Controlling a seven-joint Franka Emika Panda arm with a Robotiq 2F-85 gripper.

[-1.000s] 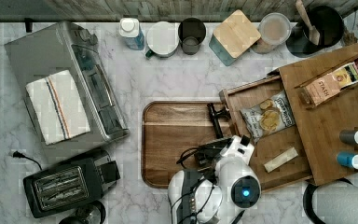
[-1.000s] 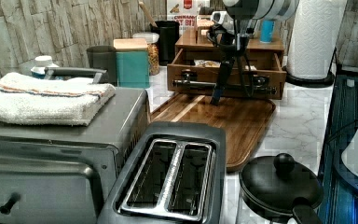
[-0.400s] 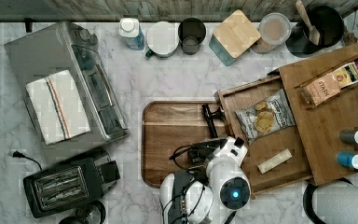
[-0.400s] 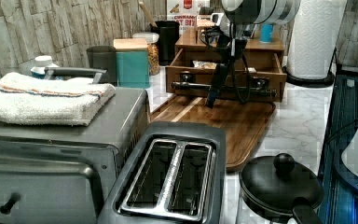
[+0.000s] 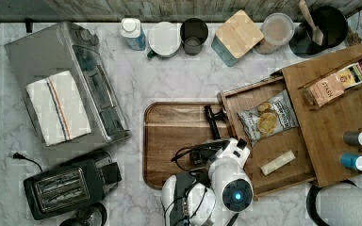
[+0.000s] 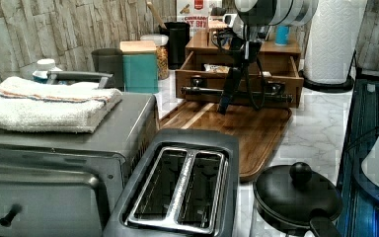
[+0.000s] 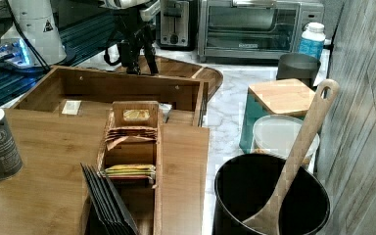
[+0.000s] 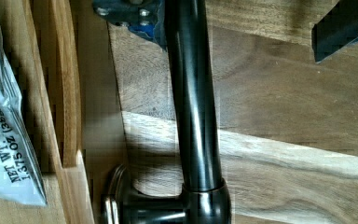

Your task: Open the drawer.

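Observation:
The drawer [image 5: 292, 141] of the bamboo box [image 5: 344, 117] stands pulled out towards the top view's left. It holds a chip bag [image 5: 266, 118] and a pale bar [image 5: 277, 162]. Its black bar handle [image 8: 193, 112] runs along the front, above the darker tray board. My gripper [image 8: 235, 30] is open and straddles the handle. One finger [image 8: 130, 11] rests against the bar on the drawer side, and the other finger [image 8: 340, 28] stands well off it. From the side, the gripper [image 6: 234, 94] hangs straight down at the drawer front. The gripper [image 7: 138, 61] also appears beyond the drawer's front wall.
A rounded wooden tray board [image 5: 179, 136] lies under the handle. A toaster oven [image 5: 70, 80] with a towel and a black toaster [image 5: 68, 186] stand at the top view's left. Jars and canisters [image 5: 238, 35] line the back wall. A paper towel roll [image 5: 349, 207] stands beside the box.
The drawer has slid a little further out towards the top view's left, and the gripper has moved along with its handle. The arm's wrist has shifted the same way.

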